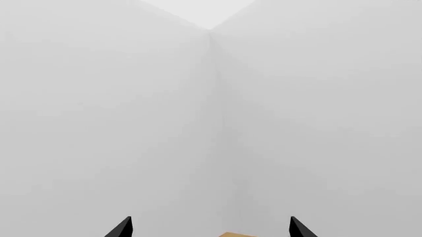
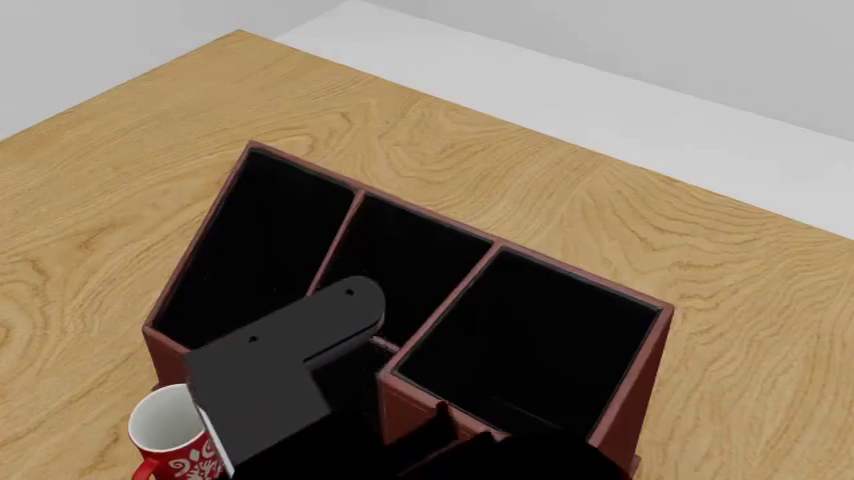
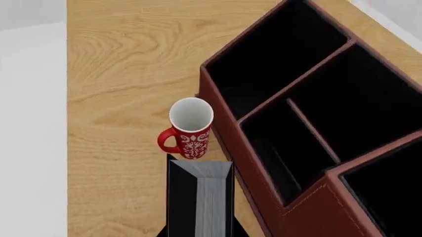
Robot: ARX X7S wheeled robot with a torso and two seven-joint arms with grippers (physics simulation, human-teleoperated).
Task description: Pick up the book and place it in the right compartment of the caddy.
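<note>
The book (image 3: 199,195), black with grey-white page edges, sits between the fingers of my right gripper (image 3: 201,233), which is shut on it. It hangs above the wooden table, beside the caddy's (image 3: 231,128) outer wall, with its far end near a red mug. The caddy (image 2: 180,300) is a reddish-brown box with black lining. Its right compartment (image 2: 534,345) is squarish and taller-walled, and shows in the right wrist view too as the right compartment (image 3: 389,197). My left gripper (image 1: 211,229) is open with nothing in it and faces white walls. The book is hidden in the head view.
A red-and-white mug (image 3: 189,126) stands upright on the table (image 2: 561,190) beside the caddy's long section; the mug (image 2: 167,428) shows at the caddy's near left corner. A black arm link (image 2: 287,360) hangs over the caddy's near side. White floor lies past the table edges.
</note>
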